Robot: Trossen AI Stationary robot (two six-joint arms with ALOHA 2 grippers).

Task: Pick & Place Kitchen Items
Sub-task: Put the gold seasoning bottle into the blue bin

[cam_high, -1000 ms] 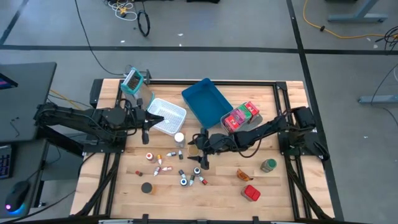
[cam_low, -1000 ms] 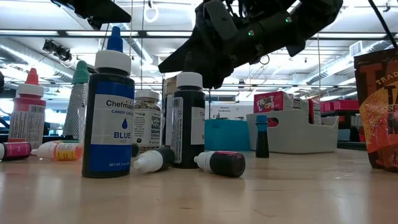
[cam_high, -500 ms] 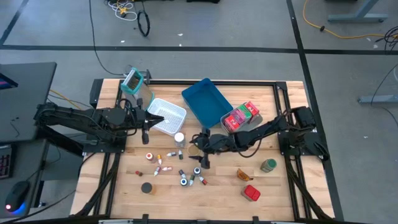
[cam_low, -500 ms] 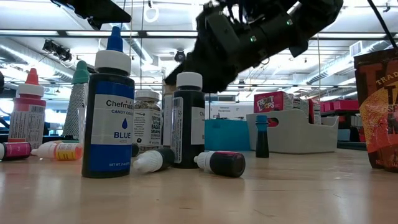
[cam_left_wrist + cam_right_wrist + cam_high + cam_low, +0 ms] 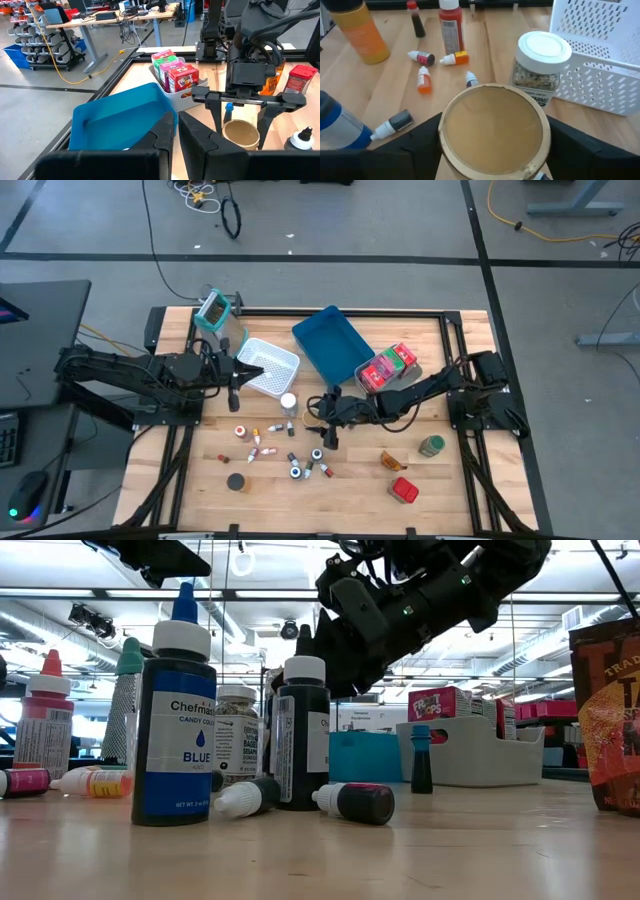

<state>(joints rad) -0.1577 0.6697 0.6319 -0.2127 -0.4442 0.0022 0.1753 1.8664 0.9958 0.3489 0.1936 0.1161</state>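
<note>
R gripper (image 5: 492, 167) fingers apart astride tan-lid jar (image 5: 493, 129), not clamped. You risk nudging white-cap jar (image 5: 540, 67) just beside. L gripper (image 5: 176, 132) together, idle.

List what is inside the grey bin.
The grey bin holds upright red, pink and green packets, packed side by side. Anything beneath or behind them is hidden by the packets and the bin's wall.

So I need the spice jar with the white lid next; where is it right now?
The white-lidded jar stands upright mid-table in the high view, just in front of the white mesh basket, beside the tan-lidded jar between the right gripper's fingers.
</note>
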